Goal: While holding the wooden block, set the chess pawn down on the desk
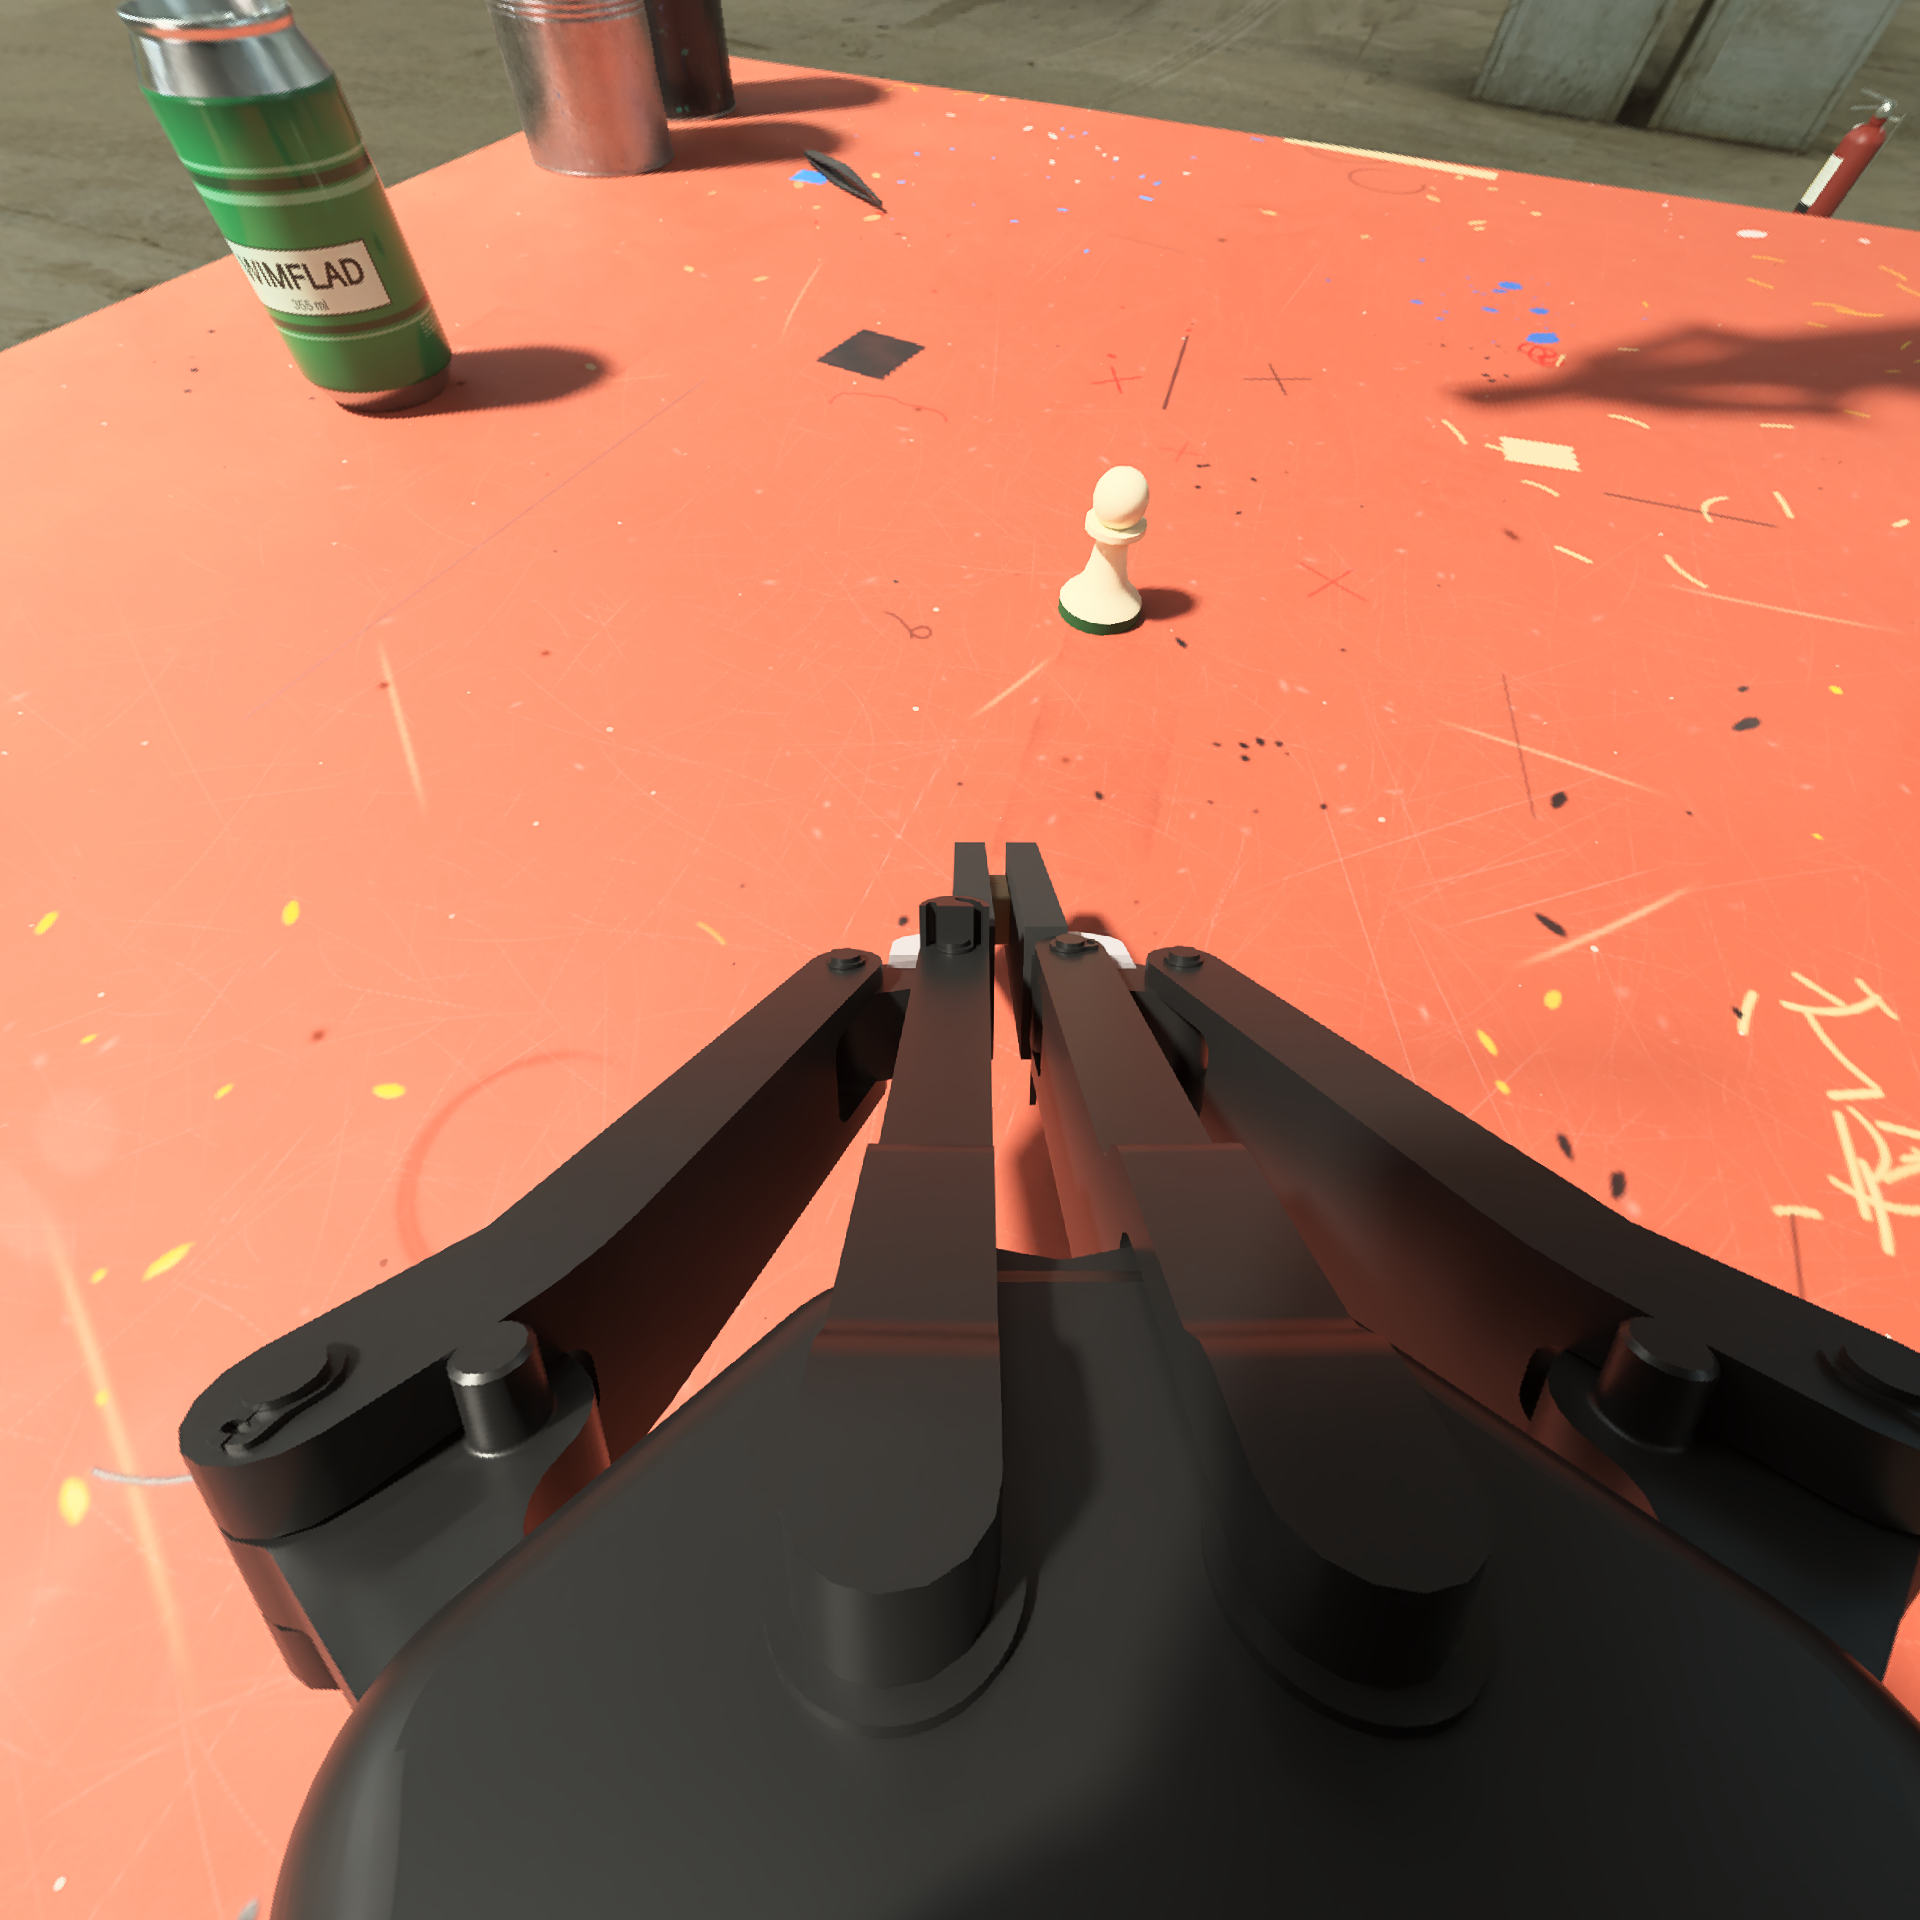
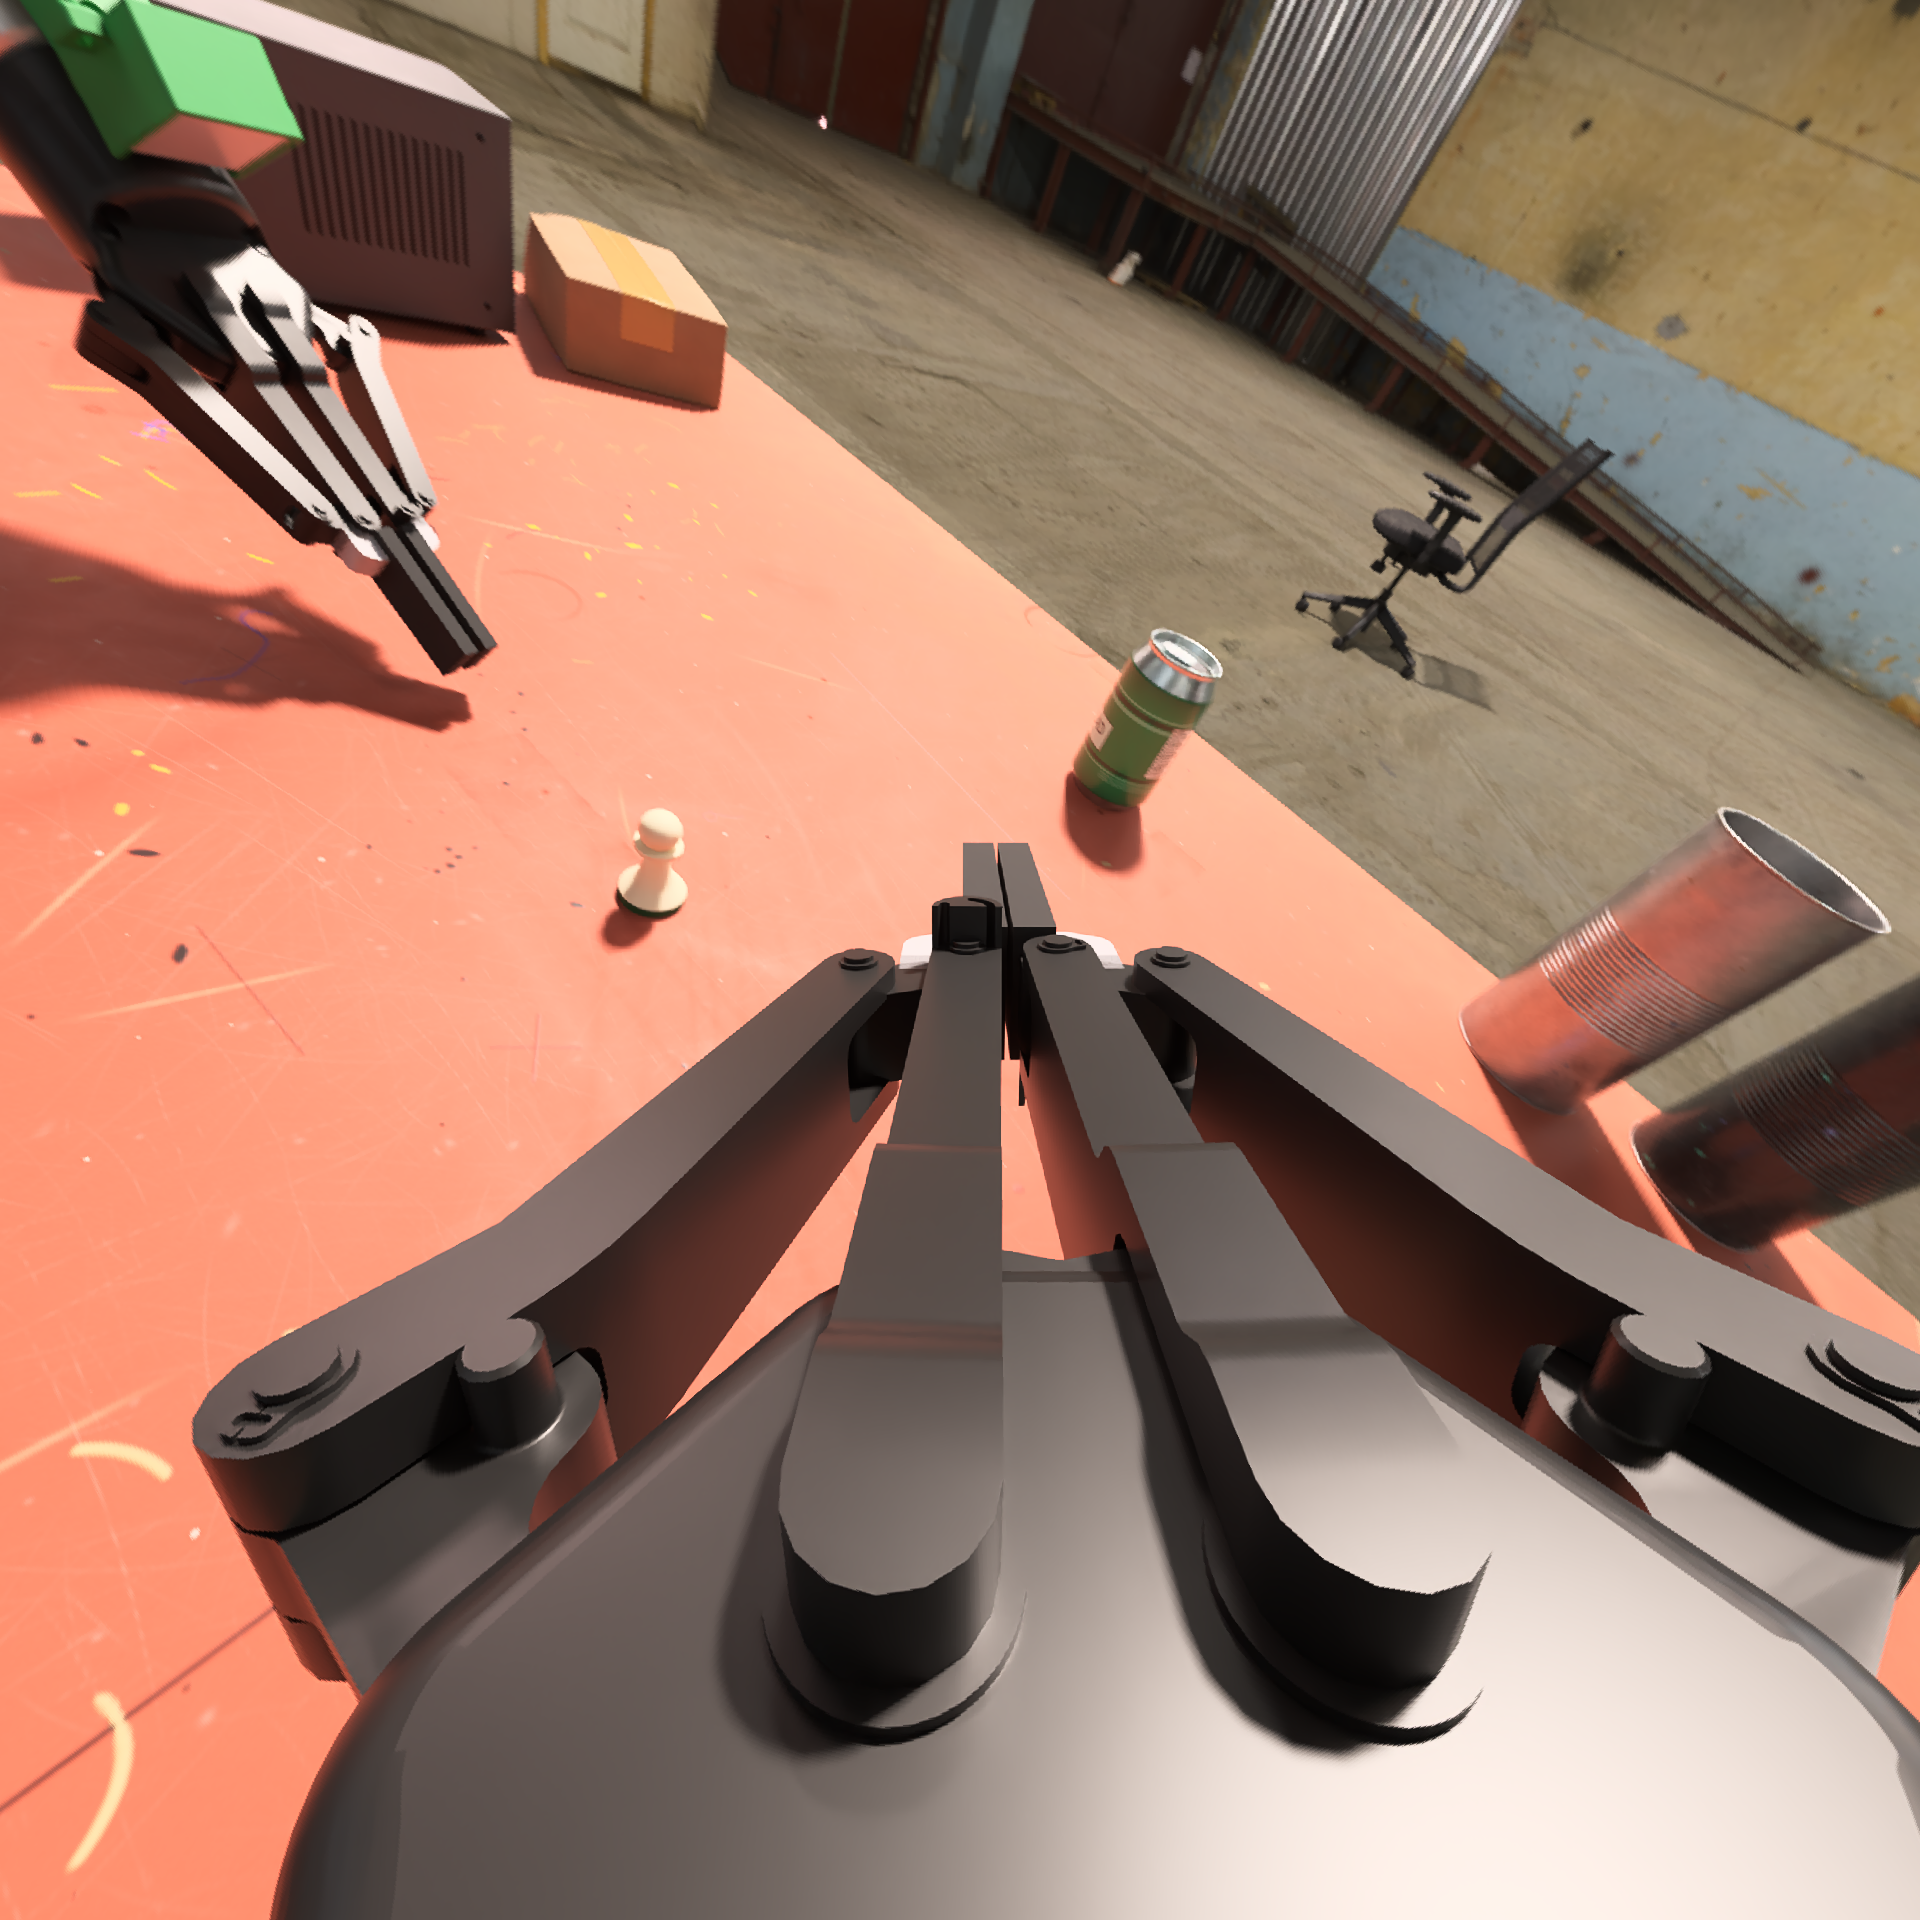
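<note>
Cream chess pawn (image 1: 1105,553) upright on desk (image 1: 623,727), ahead of left end effector (image 1: 995,868)

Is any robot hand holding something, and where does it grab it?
Left gripper pinches a small tan thing, likely the wooden block, between its fingertips. Right gripper holds nothing.

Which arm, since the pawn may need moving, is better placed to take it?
Right: the right gripper is shut and empty, near the upright pawn; the left gripper pinches a tan sliver, seemingly the wooden block.
</note>
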Motion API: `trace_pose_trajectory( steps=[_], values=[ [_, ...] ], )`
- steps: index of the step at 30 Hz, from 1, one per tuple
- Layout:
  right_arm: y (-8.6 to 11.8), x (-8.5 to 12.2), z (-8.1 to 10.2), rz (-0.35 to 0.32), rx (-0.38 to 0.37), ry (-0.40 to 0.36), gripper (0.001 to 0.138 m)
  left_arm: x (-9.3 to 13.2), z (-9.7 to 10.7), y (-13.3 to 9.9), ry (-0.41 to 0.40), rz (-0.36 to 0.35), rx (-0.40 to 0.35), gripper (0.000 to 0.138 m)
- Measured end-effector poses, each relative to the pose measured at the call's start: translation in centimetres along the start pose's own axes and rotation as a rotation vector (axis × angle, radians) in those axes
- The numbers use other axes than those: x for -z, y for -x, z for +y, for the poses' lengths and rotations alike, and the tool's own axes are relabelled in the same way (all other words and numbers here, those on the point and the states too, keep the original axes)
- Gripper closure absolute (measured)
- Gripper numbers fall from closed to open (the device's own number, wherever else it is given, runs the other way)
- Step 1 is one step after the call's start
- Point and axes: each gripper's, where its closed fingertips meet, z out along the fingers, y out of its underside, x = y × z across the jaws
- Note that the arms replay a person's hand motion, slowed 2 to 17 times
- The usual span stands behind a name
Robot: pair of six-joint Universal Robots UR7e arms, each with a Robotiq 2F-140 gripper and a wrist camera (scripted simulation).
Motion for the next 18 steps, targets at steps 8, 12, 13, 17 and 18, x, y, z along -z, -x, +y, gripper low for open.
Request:
trace_pose_trajectory(
  steps=[8, 12, 13, 17, 18],
  values=[
    [-2.8, 2.3, 2.4, 0.04, -0.042, 0.088, 0.138, 0.0, 0.0, 0.1, 0.002, 0.004, 0.013, 0.133],
    [-3.9, 3.2, 3.6, 0.046, -0.071, 0.128, 0.138, 0.0, 0.0, 0.1, 0.003, 0.006, 0.018, 0.133],
    [-4.2, 3.4, 3.9, 0.048, -0.076, 0.138, 0.138, 0.0, 0.0, 0.1, 0.002, 0.007, 0.019, 0.133],
    [-5.3, 4.2, 5.0, 0.063, -0.089, 0.182, 0.138, 0.0, 0.0, 0.1, 0.001, 0.009, 0.021, 0.133],
    [-5.6, 4.3, 5.2, 0.068, -0.089, 0.194, 0.138, 0.0, 0.0, 0.1, 0.0, 0.009, 0.021, 0.133]
  ],
)
